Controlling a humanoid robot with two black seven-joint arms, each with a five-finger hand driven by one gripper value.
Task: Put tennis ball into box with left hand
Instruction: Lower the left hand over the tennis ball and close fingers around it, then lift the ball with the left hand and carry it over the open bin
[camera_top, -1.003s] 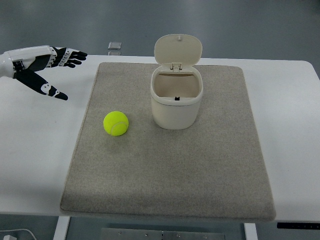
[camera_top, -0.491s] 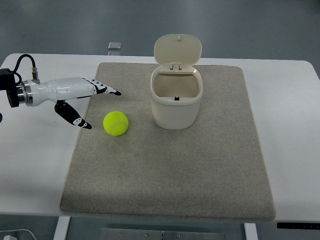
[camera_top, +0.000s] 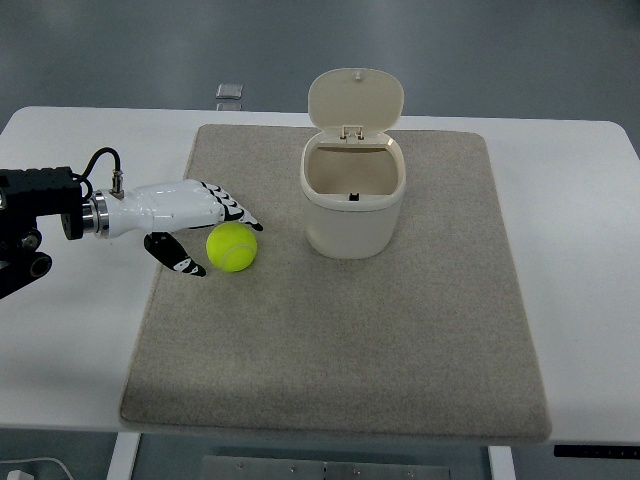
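Reaching in from the left edge, my left hand (camera_top: 195, 222) sits right against the tennis ball (camera_top: 232, 247), fingers (camera_top: 232, 208) spread above its far side and thumb (camera_top: 178, 256) low on its left, not closed around it. I see the ball resting on the grey mat (camera_top: 340, 330), left of the cream box (camera_top: 353, 205), whose lid (camera_top: 356, 99) stands open on the white table (camera_top: 580, 250).

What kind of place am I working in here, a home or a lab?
Most likely a lab or test bench, not a home. A plain white table carries only a grey mat, one tennis ball and an open lidded box, over a bare grey floor. The left hand is at the ball.
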